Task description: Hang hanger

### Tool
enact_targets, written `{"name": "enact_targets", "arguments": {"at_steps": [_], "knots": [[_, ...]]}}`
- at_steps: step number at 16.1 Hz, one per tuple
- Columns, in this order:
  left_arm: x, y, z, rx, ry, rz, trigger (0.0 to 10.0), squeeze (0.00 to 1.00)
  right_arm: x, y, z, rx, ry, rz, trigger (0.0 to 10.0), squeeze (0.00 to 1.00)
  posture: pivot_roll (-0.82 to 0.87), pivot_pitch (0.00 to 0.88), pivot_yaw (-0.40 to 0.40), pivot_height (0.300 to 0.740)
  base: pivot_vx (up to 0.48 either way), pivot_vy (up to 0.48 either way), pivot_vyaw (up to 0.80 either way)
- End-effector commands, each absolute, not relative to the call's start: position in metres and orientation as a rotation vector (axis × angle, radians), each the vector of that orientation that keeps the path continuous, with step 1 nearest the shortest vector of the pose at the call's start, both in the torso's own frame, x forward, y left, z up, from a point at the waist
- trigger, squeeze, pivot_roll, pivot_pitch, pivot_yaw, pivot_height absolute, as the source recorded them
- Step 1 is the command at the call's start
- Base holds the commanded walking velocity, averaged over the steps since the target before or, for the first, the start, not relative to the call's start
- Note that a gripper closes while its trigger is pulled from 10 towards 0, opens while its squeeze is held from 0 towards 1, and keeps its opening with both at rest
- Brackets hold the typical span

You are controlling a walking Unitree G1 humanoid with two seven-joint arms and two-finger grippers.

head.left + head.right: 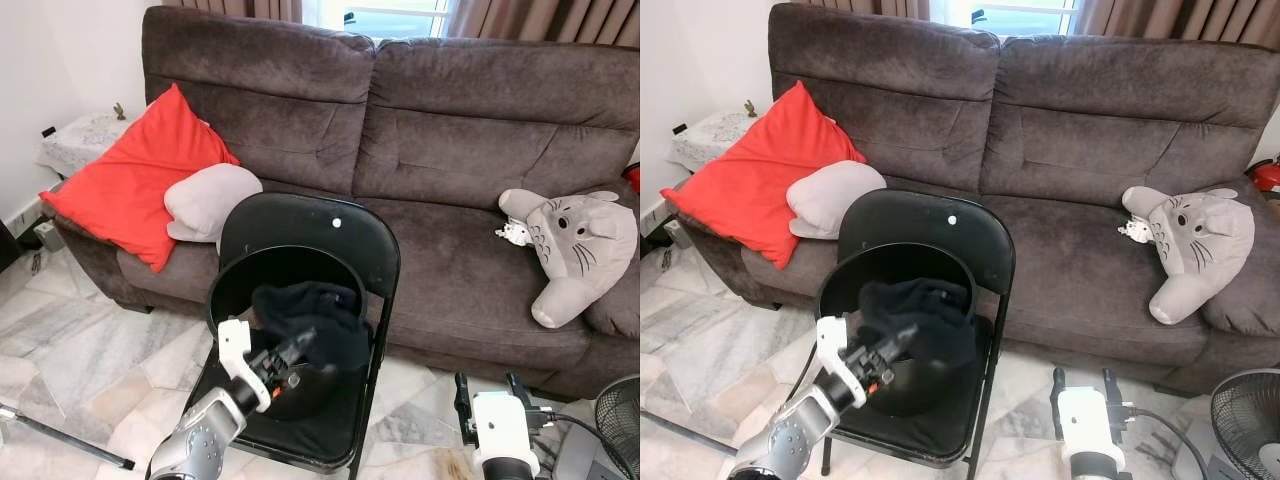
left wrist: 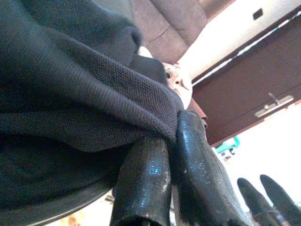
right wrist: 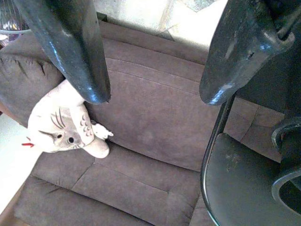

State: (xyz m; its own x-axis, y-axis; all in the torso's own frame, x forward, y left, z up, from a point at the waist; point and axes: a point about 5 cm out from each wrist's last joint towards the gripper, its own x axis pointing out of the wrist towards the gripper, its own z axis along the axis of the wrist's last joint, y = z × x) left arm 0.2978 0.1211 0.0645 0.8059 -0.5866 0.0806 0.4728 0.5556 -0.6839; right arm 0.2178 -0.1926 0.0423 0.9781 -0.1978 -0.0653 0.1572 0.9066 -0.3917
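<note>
The task stands at an early stage, as far as can be judged. A black folding chair [image 1: 310,240] stands in front of a brown sofa [image 1: 420,130], and on its seat sits a black bucket [image 1: 262,275] holding a dark garment [image 1: 310,320]. The left claw [image 1: 290,352] is above the near rim of the bucket, at about 7 o'clock of it, and in the left wrist view its two fingers [image 2: 188,155] lie pressed together with a fold of the dark knit cloth pinched between them, so it is grasping the garment. No hanger can be made out: if one is inside the garment, the cloth hides it, and no rail or hook to hang it on shows either.

The right claw [image 1: 492,392] waits low at about 4 o'clock of the chair, clear of it, its fingers spread apart and holding nothing; its wrist view looks past them at the sofa and a grey plush toy [image 3: 61,125].

What is left seems to be nearly everything: lifting the garment out of the bucket, finding the hanger and carrying it to a place to hang.
</note>
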Motion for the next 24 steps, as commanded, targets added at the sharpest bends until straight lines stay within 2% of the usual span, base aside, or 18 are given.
{"name": "enact_targets", "arguments": {"at_steps": [1,5,9,12,16,18,19,20,24], "knots": [[0.299,0.123,0.075,-0.779,0.126,-0.63,0.0,0.0,0.217,-0.192,0.04,-0.391,0.11,-0.18,10.0,0.0,-0.06,0.021,0.002,0.74,0.0,0.0,0.0],[0.306,0.121,0.105,-0.821,0.034,-0.649,0.0,0.0,0.218,-0.19,0.04,-0.39,0.105,-0.178,10.0,0.0,-0.06,0.011,0.007,0.74,0.0,0.0,0.0],[0.312,0.108,0.133,-0.839,-0.032,-0.704,0.0,0.0,0.225,-0.186,0.048,-0.415,0.066,-0.155,10.0,0.0,-0.07,0.016,0.014,0.74,0.0,0.0,0.0],[0.325,0.102,0.162,-0.809,-0.122,-0.662,0.0,0.0,0.224,-0.186,0.047,-0.411,0.07,-0.162,10.0,0.0,-0.06,0.019,0.02,0.74,0.0,0.0,0.0],[0.325,0.102,0.162,-0.809,-0.122,-0.662,0.0,0.0,0.224,-0.186,0.047,-0.411,0.07,-0.162,10.0,0.0,-0.06,0.019,0.02,0.74,0.0,0.0,0.0],[0.339,0.114,0.201,-0.629,-0.267,-0.52,0.0,0.0,0.224,-0.188,0.045,-0.366,0.086,-0.2,10.0,0.0,-0.06,0.025,0.028,0.74,0.0,0.0,0.0],[0.339,0.113,0.206,-0.6,-0.276,-0.517,0.0,0.0,0.224,-0.188,0.045,-0.355,0.09,-0.206,10.0,0.0,-0.06,0.025,0.028,0.74,0.0,0.0,0.0],[0.336,0.108,0.202,-0.567,-0.252,-0.541,9.8,0.0,0.224,-0.188,0.045,-0.355,0.09,-0.206,10.0,0.0,-0.06,0.025,0.028,0.74,0.0,0.0,0.0],[0.326,0.091,0.188,-0.582,-0.184,-0.586,10.0,0.0,0.227,-0.184,0.049,-0.353,0.073,-0.18,10.0,0.0,-0.06,0.033,0.03,0.74,0.0,0.0,0.0]]}}
